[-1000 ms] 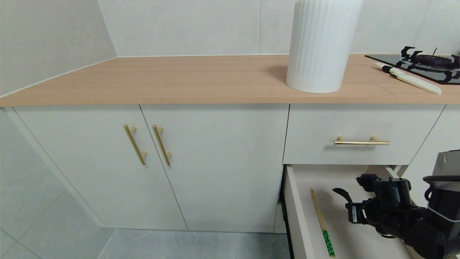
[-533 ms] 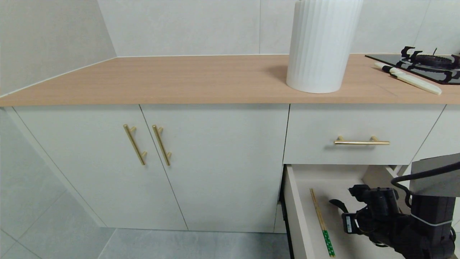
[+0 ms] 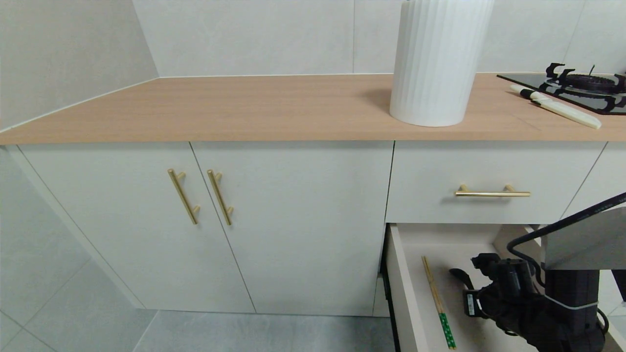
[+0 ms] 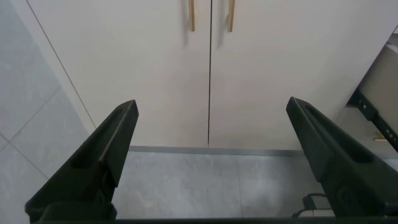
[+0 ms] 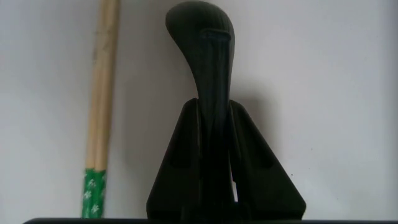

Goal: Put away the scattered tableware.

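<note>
A pair of wooden chopsticks (image 3: pixel 437 305) with green ends lies in the open lower drawer (image 3: pixel 402 293), along its left side. My right gripper (image 3: pixel 472 293) hangs over the drawer just right of them, shut on a black utensil (image 3: pixel 458 275) whose rounded end points toward the cabinet. In the right wrist view the black utensil (image 5: pixel 202 37) sticks out between the shut fingers (image 5: pixel 180 155), close above the drawer floor, with the chopsticks (image 5: pixel 99 112) beside it. A cream-handled knife (image 3: pixel 557 106) lies on the counter by the stove. My left gripper (image 4: pixel 211 109) is open and faces the cabinet doors.
A tall white ribbed container (image 3: pixel 435 63) stands on the wooden counter (image 3: pixel 244 107). A black gas stove (image 3: pixel 587 85) sits at the far right. The upper drawer with its gold handle (image 3: pixel 491 193) is closed above the open one. Two closed cabinet doors (image 3: pixel 205 220) are to the left.
My right gripper has sunk lower into the drawer with the black utensil and drifted slightly toward the chopsticks. The chopsticks and the knife have not moved.
</note>
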Controlling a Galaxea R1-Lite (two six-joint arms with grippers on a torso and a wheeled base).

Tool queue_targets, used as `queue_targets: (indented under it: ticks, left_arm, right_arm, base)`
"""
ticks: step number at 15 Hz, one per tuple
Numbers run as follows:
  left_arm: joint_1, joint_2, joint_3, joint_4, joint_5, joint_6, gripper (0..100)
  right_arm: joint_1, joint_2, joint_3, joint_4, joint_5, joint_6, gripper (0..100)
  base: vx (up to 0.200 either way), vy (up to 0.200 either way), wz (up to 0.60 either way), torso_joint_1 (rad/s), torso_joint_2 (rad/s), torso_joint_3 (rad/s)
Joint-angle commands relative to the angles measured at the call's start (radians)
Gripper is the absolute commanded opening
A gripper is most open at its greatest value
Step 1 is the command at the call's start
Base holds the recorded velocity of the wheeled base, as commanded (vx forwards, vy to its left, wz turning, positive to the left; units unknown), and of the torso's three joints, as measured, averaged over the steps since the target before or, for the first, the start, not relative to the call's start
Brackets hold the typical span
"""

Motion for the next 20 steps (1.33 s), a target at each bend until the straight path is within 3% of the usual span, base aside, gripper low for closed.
queue_targets:
  ticks: [1,10,11,18,20]
  left_arm:
    - [0.0,0.0,0.0,0.0,0.001,0.0,100]
    - [0.0,0.0,0.0,0.0,0.001,0.0,100]
    - [0.0,0.0,0.0,0.0,0.001,0.0,100]
    - [0.0,0.0,0.0,0.0,0.001,0.0,100]
    - [0.0,0.0,0.0,0.0,0.001,0.0,100]
  right_arm:
    - [0.0,0.02,-0.012,0.0,-0.003,0.001,0]
    - [0.0,0.021,-0.007,-0.025,-0.022,0.0,0]
    - [0.0,0.023,-0.007,-0.025,-0.02,0.0,100]
    - [0.0,0.004,0.002,-0.026,-0.022,0.001,100]
    - [0.0,-0.114,0.04,-0.018,-0.025,0.001,100]
  base:
    - [0.0,0.0,0.0,0.0,0.0,0.0]
    - [0.0,0.0,0.0,0.0,0.0,0.0]
    - [0.0,0.0,0.0,0.0,0.0,0.0]
    - [0.0,0.0,0.0,0.0,0.0,0.0]
    - [0.0,0.0,0.0,0.0,0.0,0.0]
